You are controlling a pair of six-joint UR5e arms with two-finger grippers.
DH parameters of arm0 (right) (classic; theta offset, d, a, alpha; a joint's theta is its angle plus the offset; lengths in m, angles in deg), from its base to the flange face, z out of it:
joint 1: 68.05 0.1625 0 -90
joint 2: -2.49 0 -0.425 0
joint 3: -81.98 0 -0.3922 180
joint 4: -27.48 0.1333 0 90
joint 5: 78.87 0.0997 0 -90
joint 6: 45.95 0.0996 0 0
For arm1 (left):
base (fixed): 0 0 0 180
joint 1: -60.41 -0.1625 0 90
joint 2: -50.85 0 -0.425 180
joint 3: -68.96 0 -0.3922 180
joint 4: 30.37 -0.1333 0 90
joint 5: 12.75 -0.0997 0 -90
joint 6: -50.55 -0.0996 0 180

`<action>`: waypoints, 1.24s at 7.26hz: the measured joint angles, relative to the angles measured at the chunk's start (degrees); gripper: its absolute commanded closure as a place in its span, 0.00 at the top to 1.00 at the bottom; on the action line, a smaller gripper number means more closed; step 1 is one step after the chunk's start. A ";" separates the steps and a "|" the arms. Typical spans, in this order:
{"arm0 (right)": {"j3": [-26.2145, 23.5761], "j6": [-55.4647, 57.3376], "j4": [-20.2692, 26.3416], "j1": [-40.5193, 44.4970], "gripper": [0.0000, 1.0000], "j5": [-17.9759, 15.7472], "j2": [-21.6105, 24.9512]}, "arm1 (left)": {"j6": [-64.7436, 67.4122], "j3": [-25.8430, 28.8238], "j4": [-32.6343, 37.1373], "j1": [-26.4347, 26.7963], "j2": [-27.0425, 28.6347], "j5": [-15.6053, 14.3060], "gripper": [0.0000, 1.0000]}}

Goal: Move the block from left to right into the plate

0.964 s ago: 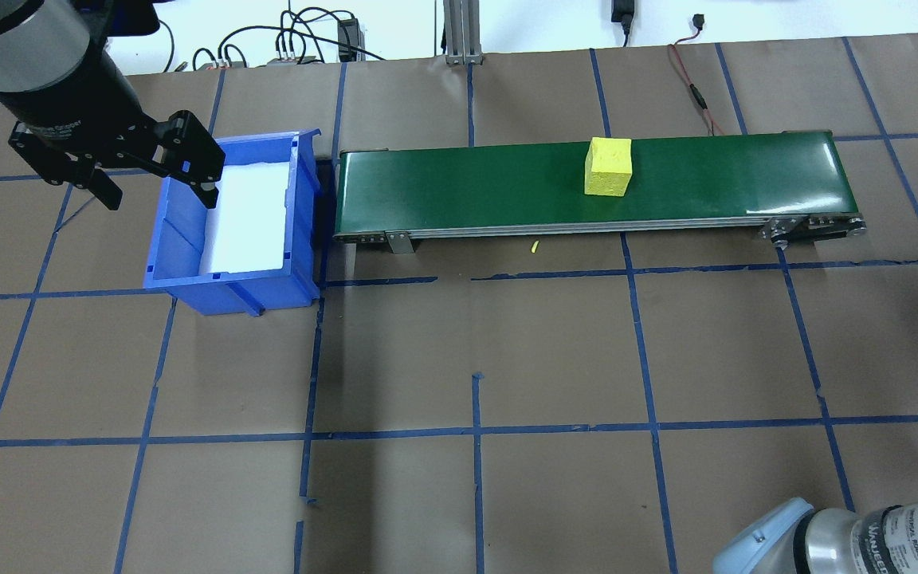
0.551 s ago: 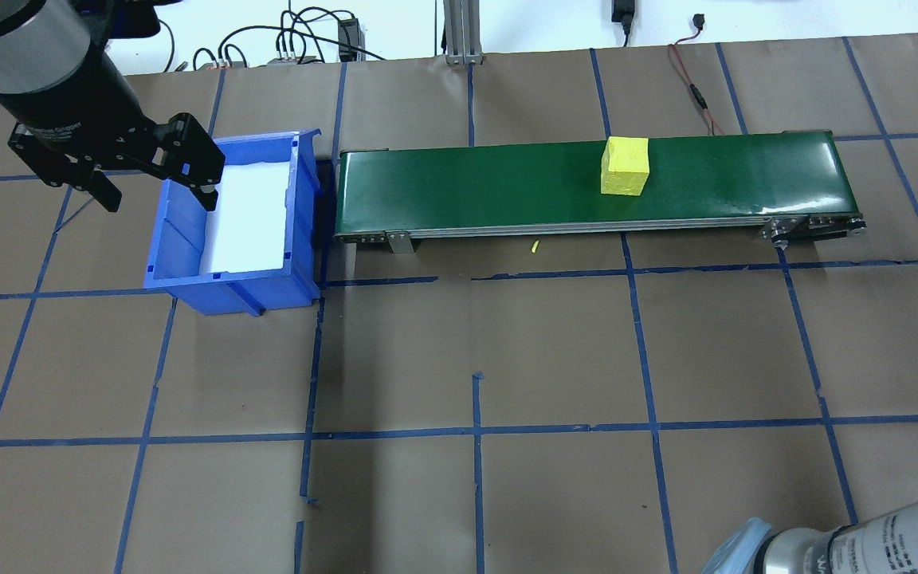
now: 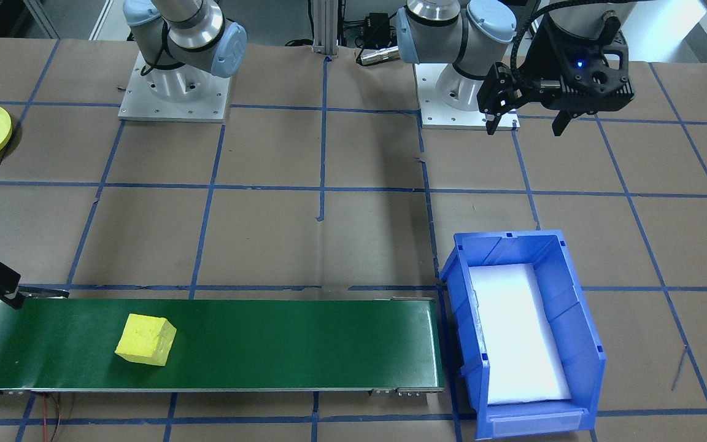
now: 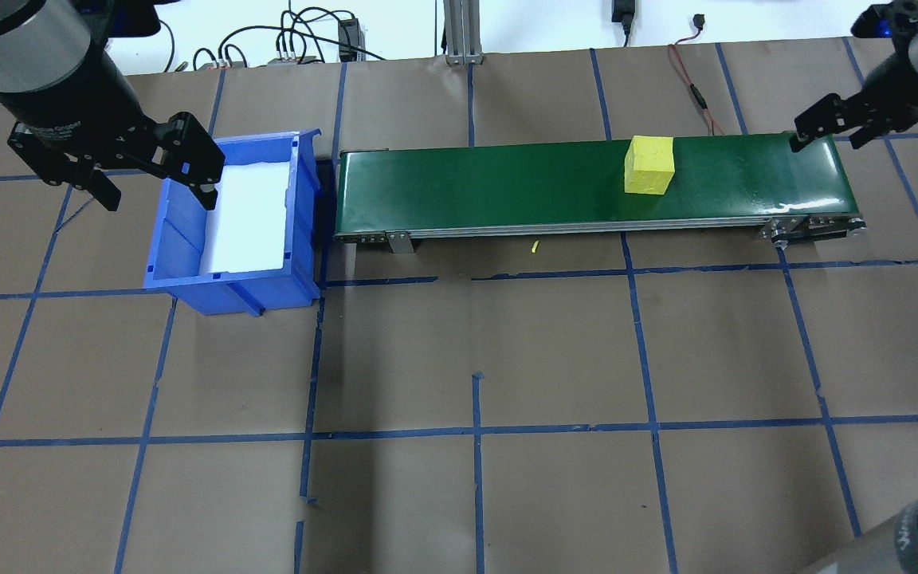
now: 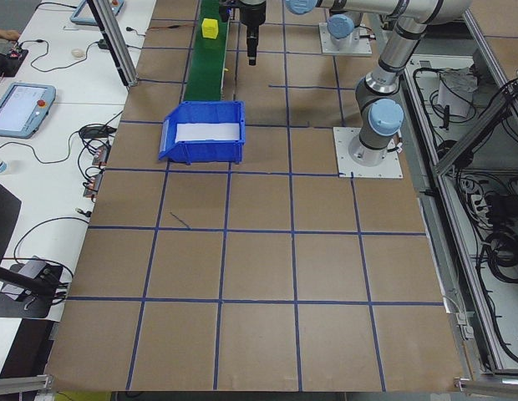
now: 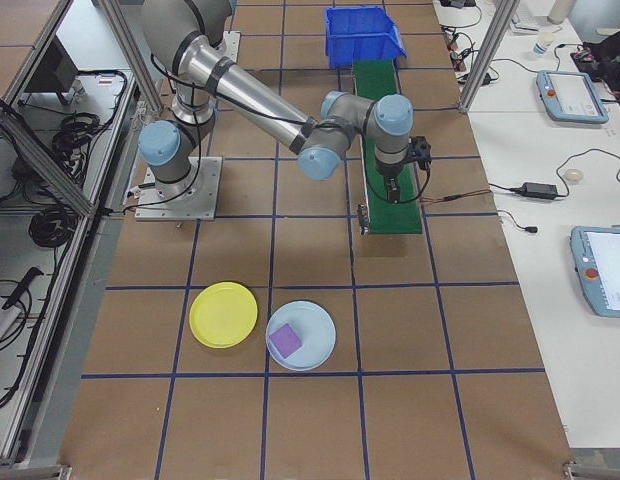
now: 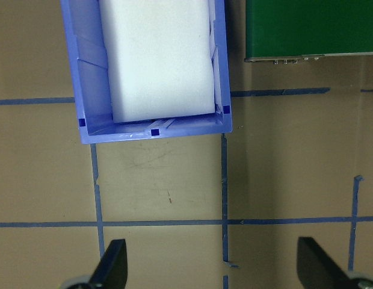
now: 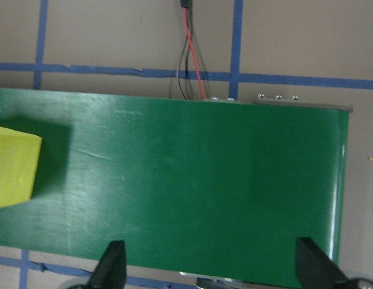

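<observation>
Overhead view: yellow block resting on the green belt, toward its 3 o'clock end. Right gripper, fingers apart, hovers over that end. Left gripper, fingers apart, hangs at the blue bin's 9 o'clock rim. The yellow plate lies well apart on the table.

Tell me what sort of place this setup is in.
Most likely a robotics lab or test cell. Two arm bases are bolted to a paper-covered table gridded with blue tape, a small green conveyor belt carries a yellow block, and teach pendants lie on side benches among cables.
</observation>
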 measured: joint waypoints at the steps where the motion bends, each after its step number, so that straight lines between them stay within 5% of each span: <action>1: 1.55 2.98 0.03 1.32 1.00 1.29 -0.80 | 0.02 -0.01 -0.02 0.00 -0.02 0.04 1.00; 4: 2.48 11.88 0.07 3.77 1.00 5.97 -3.49 | 0.08 0.05 -0.01 -0.23 -0.04 0.03 1.00; 9: -0.26 16.62 0.46 5.96 0.99 6.74 -4.42 | 0.02 -0.12 -0.08 -0.29 -0.12 0.19 1.00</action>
